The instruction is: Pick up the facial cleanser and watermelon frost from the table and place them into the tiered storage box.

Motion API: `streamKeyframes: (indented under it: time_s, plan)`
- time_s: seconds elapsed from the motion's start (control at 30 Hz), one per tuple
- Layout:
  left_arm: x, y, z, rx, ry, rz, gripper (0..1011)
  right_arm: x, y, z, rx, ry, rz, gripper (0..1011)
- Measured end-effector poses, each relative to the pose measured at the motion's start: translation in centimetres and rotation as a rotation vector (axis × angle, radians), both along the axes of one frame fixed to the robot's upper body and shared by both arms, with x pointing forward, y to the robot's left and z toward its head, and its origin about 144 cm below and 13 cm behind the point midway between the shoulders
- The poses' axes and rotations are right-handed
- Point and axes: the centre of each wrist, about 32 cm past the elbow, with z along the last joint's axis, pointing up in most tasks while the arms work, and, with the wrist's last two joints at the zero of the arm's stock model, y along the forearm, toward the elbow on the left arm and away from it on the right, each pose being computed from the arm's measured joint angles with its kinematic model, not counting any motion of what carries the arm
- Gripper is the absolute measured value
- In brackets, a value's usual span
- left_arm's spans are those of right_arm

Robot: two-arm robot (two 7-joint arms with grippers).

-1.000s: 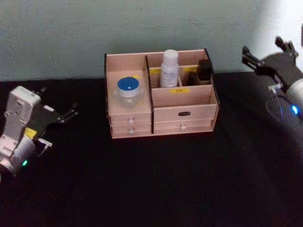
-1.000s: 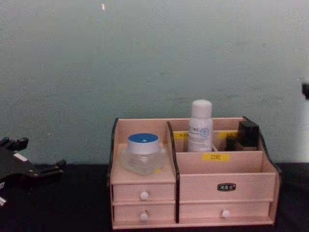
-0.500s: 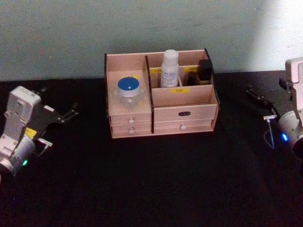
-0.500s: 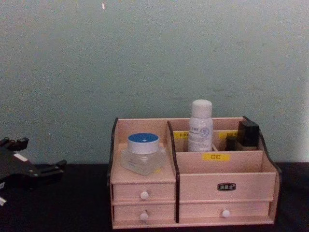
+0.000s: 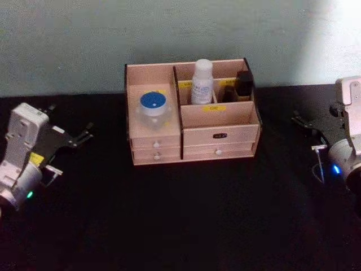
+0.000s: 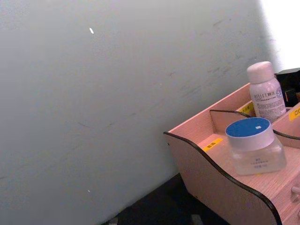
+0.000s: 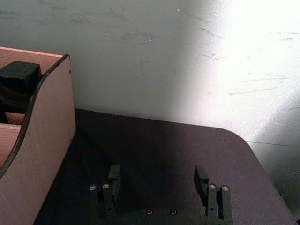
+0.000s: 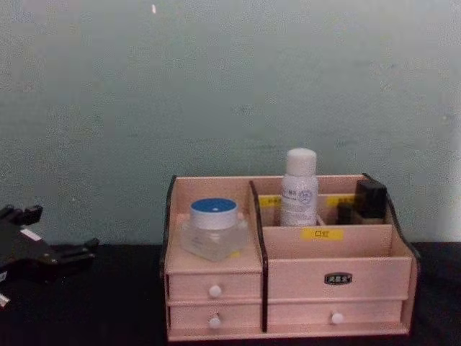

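Note:
The tiered storage box (image 5: 220,135) stands at the middle back of the black table. A clear jar with a blue lid (image 5: 153,107) sits in its left compartment. A white bottle (image 5: 202,82) stands upright in a rear compartment. I cannot tell which of the two is the facial cleanser and which the watermelon frost. My left gripper (image 5: 70,149) rests open and empty at the table's left, well clear of the box. Off to the right, my right gripper (image 5: 307,134) is low over the table, and its own wrist view shows this right gripper (image 7: 157,180) open with nothing held.
A black item (image 5: 244,83) occupies the box's rear right compartment. Two rows of white-knobbed drawers (image 8: 215,291) line the box's front. A pale wall (image 5: 169,34) rises just behind the box. Bare black table (image 5: 186,214) stretches in front of the box and between the arms.
My right arm has come down from high at the back right and settled low beside the table's right edge. Left arm, box and its contents have not moved.

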Motion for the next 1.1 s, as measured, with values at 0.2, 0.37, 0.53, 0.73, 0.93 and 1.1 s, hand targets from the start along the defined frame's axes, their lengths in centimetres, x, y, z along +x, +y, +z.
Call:
streamKeyframes:
  time_s: [0.2, 0.37, 0.53, 0.73, 0.93, 1.1]
  plan:
    - [0.0, 0.0, 0.0, 0.0, 0.0, 0.0, 1001, -0.01, 0.03, 0.08, -0.002, -0.004, 0.002, 1003]
    - [0.0, 0.0, 0.0, 0.0, 0.0, 0.0, 1001, -0.02, 0.05, 0.11, -0.003, -0.007, 0.002, 1003]
    - [0.0, 0.0, 0.0, 0.0, 0.0, 0.0, 1001, -0.02, 0.06, 0.13, -0.003, -0.008, 0.003, 1002]
    - [0.0, 0.0, 0.0, 0.0, 0.0, 0.0, 1001, -0.03, 0.07, 0.15, -0.004, -0.009, 0.003, 1003]
    - [0.0, 0.0, 0.0, 0.0, 0.0, 0.0, 1001, -0.03, 0.06, 0.16, -0.005, -0.011, 0.003, 1003]
    - [0.0, 0.0, 0.0, 0.0, 0.0, 0.0, 1001, -0.03, 0.06, 0.18, -0.005, -0.012, 0.003, 1003]
